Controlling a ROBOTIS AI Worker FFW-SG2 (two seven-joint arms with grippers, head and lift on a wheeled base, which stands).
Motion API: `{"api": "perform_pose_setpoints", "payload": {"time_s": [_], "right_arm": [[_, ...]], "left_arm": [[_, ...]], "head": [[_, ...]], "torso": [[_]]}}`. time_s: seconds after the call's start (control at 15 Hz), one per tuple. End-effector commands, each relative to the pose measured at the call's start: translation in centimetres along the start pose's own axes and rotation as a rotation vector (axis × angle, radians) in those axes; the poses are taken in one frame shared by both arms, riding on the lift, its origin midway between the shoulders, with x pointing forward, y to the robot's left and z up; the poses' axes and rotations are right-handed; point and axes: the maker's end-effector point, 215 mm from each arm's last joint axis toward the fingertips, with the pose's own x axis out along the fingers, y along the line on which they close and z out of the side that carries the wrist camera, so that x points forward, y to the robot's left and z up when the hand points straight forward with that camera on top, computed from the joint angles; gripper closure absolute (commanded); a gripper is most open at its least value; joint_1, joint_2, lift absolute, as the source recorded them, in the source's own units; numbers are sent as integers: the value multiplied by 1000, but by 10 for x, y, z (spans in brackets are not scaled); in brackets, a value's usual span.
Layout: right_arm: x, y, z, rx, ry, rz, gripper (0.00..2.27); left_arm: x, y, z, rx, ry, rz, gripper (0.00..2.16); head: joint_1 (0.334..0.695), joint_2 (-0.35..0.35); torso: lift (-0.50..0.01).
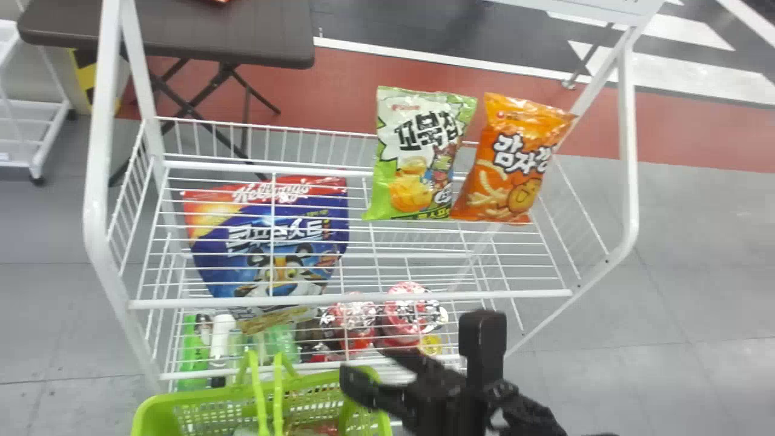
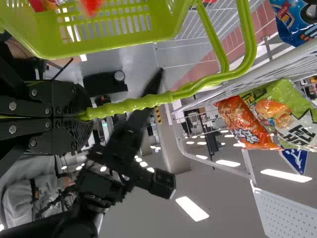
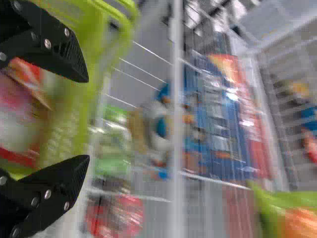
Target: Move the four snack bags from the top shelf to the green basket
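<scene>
A dark table (image 1: 254, 36) stands on red-and-grey floor (image 1: 345, 91).

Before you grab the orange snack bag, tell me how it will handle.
The orange bag looks puffed, so it's probably light for its size. Its crinkled, shiny film will likely dent and may slip. Tilted beside the green bag, it could topple if pushed.

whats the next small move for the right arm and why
I'd probably raise the right end effector clear of the green basket and ease it toward the green snack bag: its fingers are parted and seem to hold nothing, while that bag and the orange one are still on the top shelf.
</scene>
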Motion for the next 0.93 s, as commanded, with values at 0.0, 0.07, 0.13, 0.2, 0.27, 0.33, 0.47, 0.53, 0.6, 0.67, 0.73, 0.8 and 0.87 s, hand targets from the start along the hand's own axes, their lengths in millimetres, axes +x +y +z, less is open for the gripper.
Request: {"api": "perform_pose_setpoints", "payload": {"time_s": [0.0,0.07,0.13,0.2,0.27,0.33,0.47,0.53,0.6,0.67,0.73,0.8,0.87], "right_arm": [[18,-26,71,-64,-193,-83,63],[23,-38,93,-81,-255,-122,66],[25,-51,117,-94,-327,-178,66],[30,-65,135,-106,-366,-231,66],[38,-75,150,-116,-383,-260,66],[45,-84,161,-120,-393,-284,66],[55,-101,186,-137,-413,-336,53],[62,-108,194,-140,-416,-351,53],[68,-118,200,-147,-411,-375,53],[75,-126,202,-146,-402,-388,53],[84,-133,206,-147,-392,-395,63],[94,-140,205,-151,-350,-390,184],[102,-150,197,-125,-284,-382,599]], "left_arm": [[0,0,-2,-2,3,0,1663],[-2,1,-2,-3,3,2,1663],[-2,1,-2,-3,4,1,1663],[-3,1,-2,-2,4,4,1663],[-3,1,-2,-2,4,4,1663],[-3,2,-2,-1,6,5,1663],[-4,2,-2,1,7,7,1663],[-4,3,-1,-1,5,9,1663],[-4,3,-2,-3,6,10,1663],[-4,4,-2,-6,5,11,1663],[-4,6,-2,-7,6,14,1663],[-3,6,-3,-9,7,14,1663],[-3,6,-2,-6,6,16,1663]], "head": [[695,-318],[695,-322],[695,-325],[695,-329],[695,-333],[695,-337],[695,-337],[695,-337],[695,-337],[695,-336],[695,-337],[695,-338],[695,-338]], "torso": [[0],[0],[0],[0],[0],[0],[0],[0],[0],[0],[0],[0],[0]]}}
